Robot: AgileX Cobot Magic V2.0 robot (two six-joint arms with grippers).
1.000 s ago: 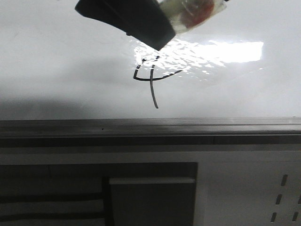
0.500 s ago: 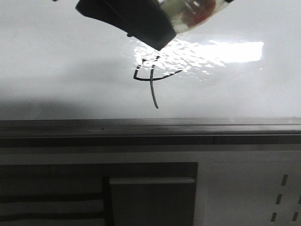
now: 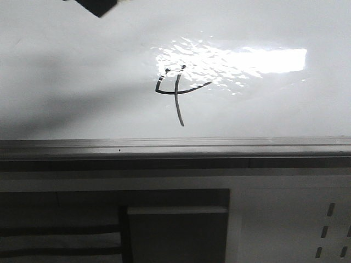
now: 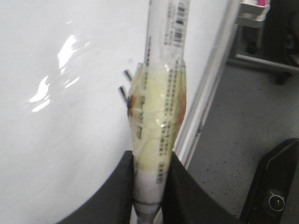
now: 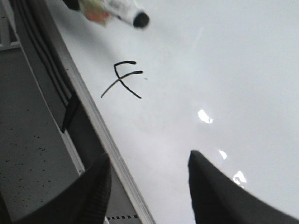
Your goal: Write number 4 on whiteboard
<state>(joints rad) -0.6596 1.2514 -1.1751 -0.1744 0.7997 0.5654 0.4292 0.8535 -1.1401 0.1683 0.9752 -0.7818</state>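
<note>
Front view: the number 4 (image 3: 176, 90) is drawn in thin black on the whiteboard (image 3: 66, 71), near the board's near rail edge (image 3: 175, 147) and at the left end of the light glare (image 3: 241, 59). Open top, long upright stroke, curved crossbar, lines a bit broken. Only a dark scrap of the left gripper (image 3: 97, 5) shows at the board's far edge, left of the digit and well apart from it.

Left wrist view: left gripper (image 4: 150, 186) clenched on a marker (image 4: 161, 84), barrel wrapped in yellowish tape (image 4: 159, 116). Marker's long axis runs straight out from the fingers toward the board. Stroke ends of the number 4 (image 4: 125, 84) peek out just beside the taped barrel. Barcode and small print on the barrel, too blurred to read. No brand legible.

Right wrist view: right gripper (image 5: 149, 186) is about half open, nothing between the fingers, hovering over the board. The number 4 (image 5: 122, 80) lies ahead of it, close to the rail edge; the marker tip (image 5: 140, 19) is beyond the digit, off the surface as far as I can tell.

Judgement: digit looks complete, so the pen arm only needs to clear off. The left arm carries the pen; the right plays no part. The tip lies off the far-left side of the digit, so any touch-up would mean coming back toward the rail.
</note>
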